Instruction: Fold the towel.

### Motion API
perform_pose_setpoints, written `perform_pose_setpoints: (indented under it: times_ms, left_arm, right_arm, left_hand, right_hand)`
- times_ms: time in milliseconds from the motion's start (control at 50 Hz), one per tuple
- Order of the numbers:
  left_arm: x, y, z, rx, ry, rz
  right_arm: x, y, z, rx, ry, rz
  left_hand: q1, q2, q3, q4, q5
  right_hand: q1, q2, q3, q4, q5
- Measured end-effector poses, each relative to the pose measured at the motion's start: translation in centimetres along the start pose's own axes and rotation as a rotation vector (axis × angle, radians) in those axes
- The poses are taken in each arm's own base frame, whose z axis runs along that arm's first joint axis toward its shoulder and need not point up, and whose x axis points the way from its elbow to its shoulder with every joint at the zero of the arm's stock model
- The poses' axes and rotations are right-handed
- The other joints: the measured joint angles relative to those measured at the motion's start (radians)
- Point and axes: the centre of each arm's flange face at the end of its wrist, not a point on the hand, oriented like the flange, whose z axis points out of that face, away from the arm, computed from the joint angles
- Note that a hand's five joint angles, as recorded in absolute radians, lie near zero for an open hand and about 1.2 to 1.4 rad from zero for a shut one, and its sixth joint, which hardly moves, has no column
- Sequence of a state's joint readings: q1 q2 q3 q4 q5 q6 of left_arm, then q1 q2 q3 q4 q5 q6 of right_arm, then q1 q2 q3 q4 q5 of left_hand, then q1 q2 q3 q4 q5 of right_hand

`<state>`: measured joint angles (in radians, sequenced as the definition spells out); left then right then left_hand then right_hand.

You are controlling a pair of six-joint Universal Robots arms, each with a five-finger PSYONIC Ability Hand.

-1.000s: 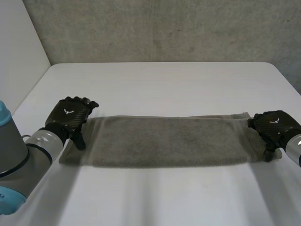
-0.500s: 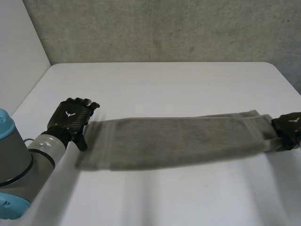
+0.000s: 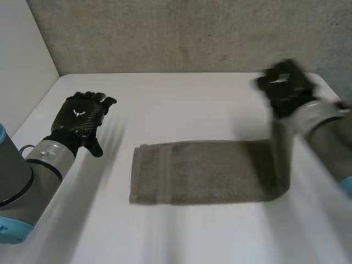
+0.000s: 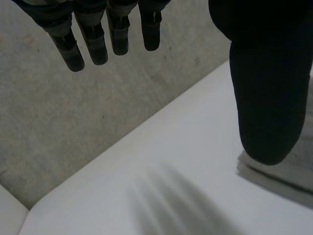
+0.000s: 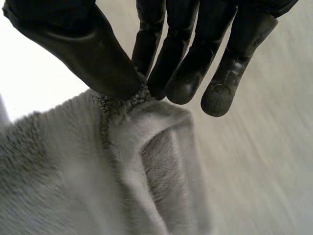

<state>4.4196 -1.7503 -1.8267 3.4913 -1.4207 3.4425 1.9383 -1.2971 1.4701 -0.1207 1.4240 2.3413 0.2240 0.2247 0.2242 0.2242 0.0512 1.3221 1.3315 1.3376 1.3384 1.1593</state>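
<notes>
Folding progress: I judge the first fold under way, nothing laid over yet.
Right hand [image 3: 285,87]: pinching towel [image 3: 203,173] end, held high.
Left hand [image 3: 82,122]: fingers straight, empty, clear of towel.

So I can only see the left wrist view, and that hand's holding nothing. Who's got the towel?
Observer: The right hand does. It pinches one end of the towel between thumb and fingers.
Operator: Is it up in the air?
Observer: That end is. In the head view it hangs from the right hand above the table, and the rest lies flat.
Operator: Is my hand near the other end?
Observer: No. The left hand is open and off to the side, with bare table between it and the towel.
</notes>
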Motion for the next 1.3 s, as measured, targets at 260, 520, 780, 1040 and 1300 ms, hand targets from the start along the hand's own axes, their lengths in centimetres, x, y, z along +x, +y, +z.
perform_pose_setpoints:
  times_ms: [260, 520, 780, 1040, 1300]
  left_arm:
    - [1.6, -0.3, 0.0, 0.014, 0.045, -0.060]
    - [3.7, -0.3, 0.6, 0.045, 0.098, -0.053]
    - [7.1, 0.0, 1.1, 0.052, 0.158, -0.043]
    - [6.8, -0.8, 0.8, 0.067, 0.130, -0.043]
    - [4.3, -5.0, -0.3, 0.188, 0.052, -0.045]
  right_arm:
    - [-19.8, -5.9, -5.2, 0.200, -0.508, -0.052]
    - [-16.7, -4.9, -4.9, 0.151, -0.418, 0.097]
    - [-10.1, 4.9, -5.2, -0.196, -0.252, 0.407]
    - [-9.6, 7.7, -3.8, -0.268, -0.197, 0.185]
    - [-19.2, -5.1, -5.6, 0.244, -0.351, -0.305]
  left_hand:
    - [0.000, 0.000, 0.000, 0.000, 0.000]
    - [0.002, 0.002, 0.002, 0.002, 0.001]
    - [0.003, 0.002, 0.002, 0.002, 0.003]
    - [0.003, 0.002, 0.002, 0.002, 0.003]
    - [0.003, 0.002, 0.002, 0.002, 0.001]
  right_hand:
    - [-0.195, -0.210, -0.211, -0.212, -0.193]
    - [-1.089, -1.087, -1.089, -1.077, -1.098]
    - [-0.998, -1.005, -1.024, -1.019, -1.017]
    - [-0.006, -0.006, -0.001, 0.001, -0.005]
    - [-0.002, -0.006, -0.001, 0.001, -0.002]
